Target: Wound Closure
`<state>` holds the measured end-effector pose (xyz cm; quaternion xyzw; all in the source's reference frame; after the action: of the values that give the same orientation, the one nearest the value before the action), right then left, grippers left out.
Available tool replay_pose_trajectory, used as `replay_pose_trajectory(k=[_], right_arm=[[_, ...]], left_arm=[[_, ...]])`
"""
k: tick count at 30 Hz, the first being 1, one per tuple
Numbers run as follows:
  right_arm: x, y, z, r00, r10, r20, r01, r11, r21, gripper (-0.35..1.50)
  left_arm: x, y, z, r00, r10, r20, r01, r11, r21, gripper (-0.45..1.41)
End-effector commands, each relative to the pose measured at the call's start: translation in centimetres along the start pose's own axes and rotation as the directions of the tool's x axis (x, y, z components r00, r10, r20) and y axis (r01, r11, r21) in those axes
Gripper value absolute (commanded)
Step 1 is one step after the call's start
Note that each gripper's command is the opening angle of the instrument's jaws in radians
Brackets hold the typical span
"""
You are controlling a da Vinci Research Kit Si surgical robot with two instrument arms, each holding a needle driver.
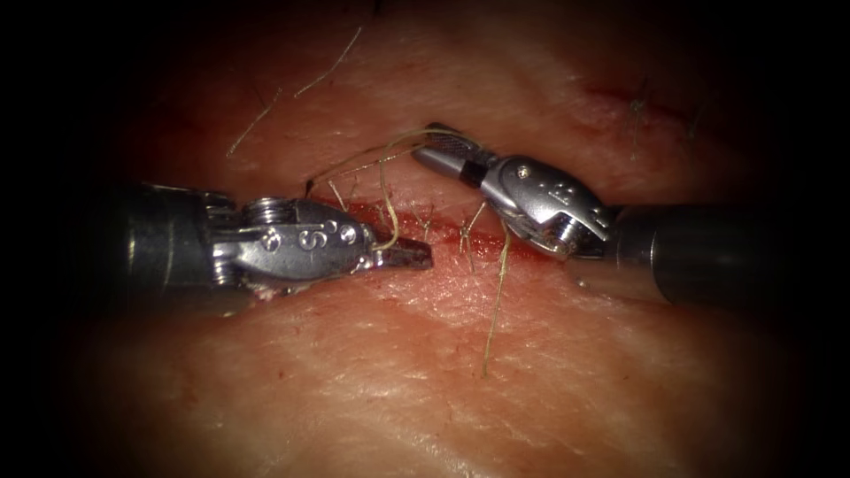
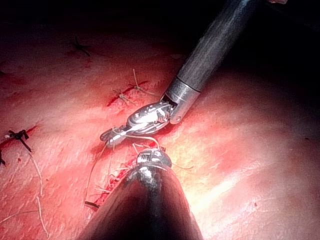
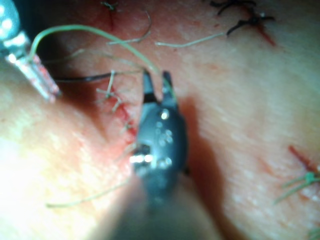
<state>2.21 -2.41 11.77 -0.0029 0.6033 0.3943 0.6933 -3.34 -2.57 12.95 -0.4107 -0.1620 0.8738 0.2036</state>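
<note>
Here the left tool (image 1: 403,257) lay over the cut (image 1: 460,232) from the left, its jaws pressed together on the thread (image 1: 383,181) at their base. From that grip the pale strand rose toward the far side, arched over and ran to the right tool (image 1: 447,146). The right tool came in from the right, its tip on the far side of the cut, the thread draped across it. In the right wrist view its jaws (image 3: 156,86) stood slightly spread, with the thread (image 3: 100,35) passing at the tip; whether they pinched it could not be told. The cut ran left to right across the tissue (image 1: 425,381), with red fluid (image 1: 482,241) along its edges. Short cut ends of thread (image 1: 496,301) stuck out of the wound, one long end trailing toward the near side. Dark knotted stitches (image 2: 19,136) sat on the tissue well apart from the tools in the left wrist view. I could not make out the needle, so its place and whether it sat in the tissue could not be told.
</note>
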Motion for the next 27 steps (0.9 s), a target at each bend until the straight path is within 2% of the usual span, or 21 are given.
replay_pose_trajectory(k=[1,5,8,15,17,23,27], right_arm=[[-0.03,0.01,0.05,1.000,0.001,-0.001,-0.001,1.000,-0.005,0.12],[-0.07,0.05,0.08,0.999,-0.014,0.051,0.014,1.000,-0.015,0.14],[-0.11,0.07,0.08,0.998,-0.017,0.053,0.018,1.000,-0.018,0.15],[-0.05,0.05,0.06,1.000,-0.007,-0.009,0.007,1.000,-0.030,0.15],[0.04,0.04,-0.01,0.998,0.004,-0.055,-0.005,0.999,-0.034,0.14],[0.26,0.04,-0.16,0.992,0.029,-0.125,-0.031,0.999,-0.015,0.12],[0.37,0.06,-0.21,0.988,0.071,-0.138,-0.067,0.997,0.031,0.24]], left_arm=[[-0.03,0.02,0.09,1.000,-0.004,0.000,0.004,1.000,-0.003,-0.45],[-0.07,0.09,0.09,1.000,-0.004,-0.001,0.004,1.000,-0.005,-0.45],[-0.13,0.17,0.08,1.000,0.003,-0.002,-0.003,1.000,-0.008,-0.45],[-0.34,0.26,0.22,1.000,-0.011,-0.004,0.011,1.000,-0.021,-0.45],[-0.42,0.21,0.31,1.000,-0.008,0.004,0.008,1.000,-0.023,-0.45],[-0.58,0.00,0.51,0.999,-0.013,0.037,0.014,1.000,-0.025,-0.45],[-0.65,-0.06,0.71,0.998,-0.010,0.062,0.012,1.000,-0.026,-0.45]])
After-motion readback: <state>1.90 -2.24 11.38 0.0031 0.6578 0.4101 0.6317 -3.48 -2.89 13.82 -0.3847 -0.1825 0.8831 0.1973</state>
